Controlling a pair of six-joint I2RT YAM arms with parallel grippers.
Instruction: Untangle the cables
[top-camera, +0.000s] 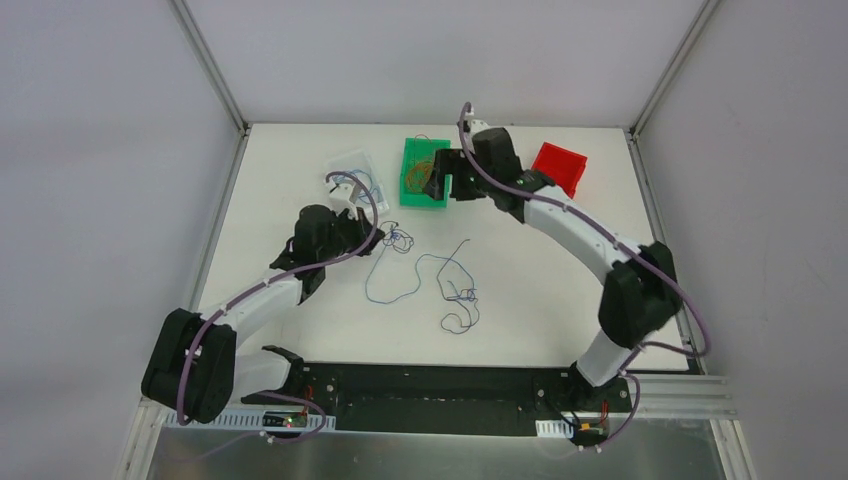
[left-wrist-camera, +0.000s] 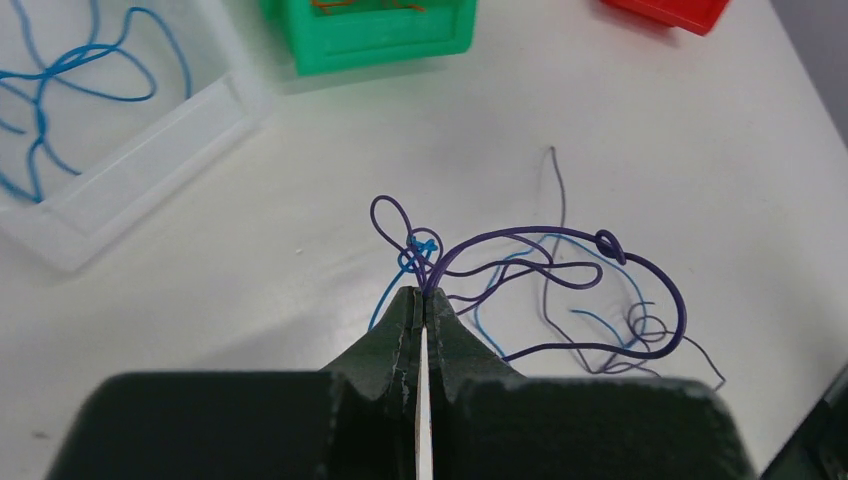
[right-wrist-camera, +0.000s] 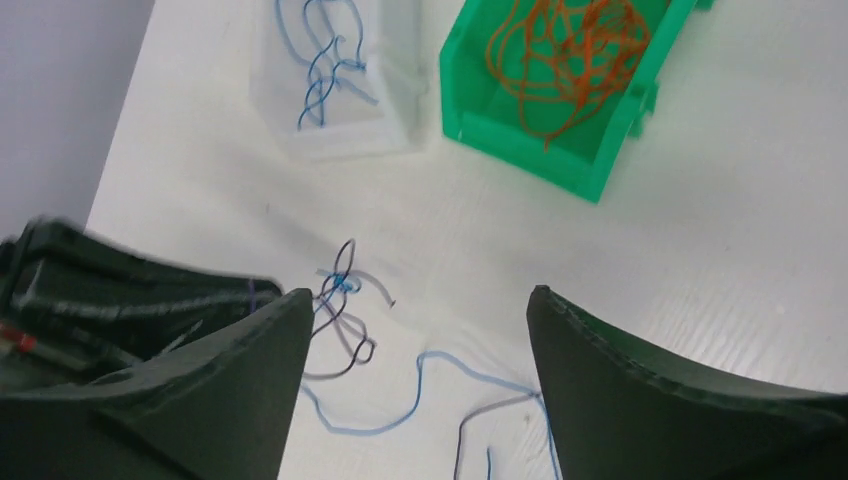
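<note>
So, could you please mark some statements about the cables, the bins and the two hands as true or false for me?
1. The left hand is shut on the cable tangle. True.
2. The green bin holds purple cables. False: it holds orange cables.
3. The right hand is open and holds nothing. True.
4. The clear tray is empty. False: blue cables lie in it.
5. The cable tangle lies inside the green bin. False: it lies on the table, outside the bins.
</note>
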